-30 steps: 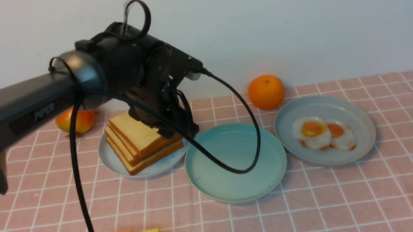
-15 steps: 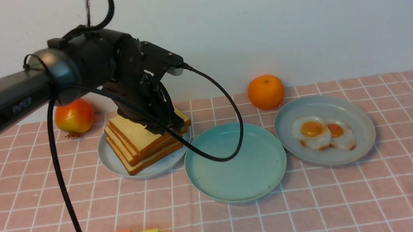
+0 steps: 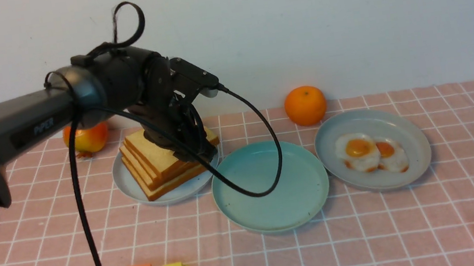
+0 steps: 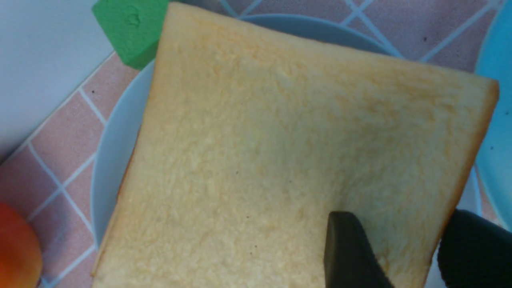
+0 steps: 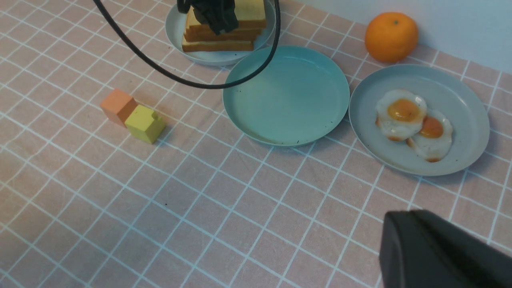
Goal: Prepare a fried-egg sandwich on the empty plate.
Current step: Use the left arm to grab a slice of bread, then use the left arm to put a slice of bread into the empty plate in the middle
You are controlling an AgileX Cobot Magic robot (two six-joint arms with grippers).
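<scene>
Front view: black cable [image 3: 279, 155] across mint-green plate [image 3: 274, 210]

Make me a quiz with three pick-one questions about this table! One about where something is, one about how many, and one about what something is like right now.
1. The round mint-green plastic plate is: A empty; B holding food; C upside down.
2. The white, orange-yolked toy fried eggs lie: A on the mint-green plate; B on the round pale grey-blue plate at the right; C on the floor.
3. How many fried eggs are there? A one; B two; C four.
Answers: 1 A, its inside is bare. 2 B, they rest inside that plate's rim. 3 B, two yolks show side by side.
</scene>
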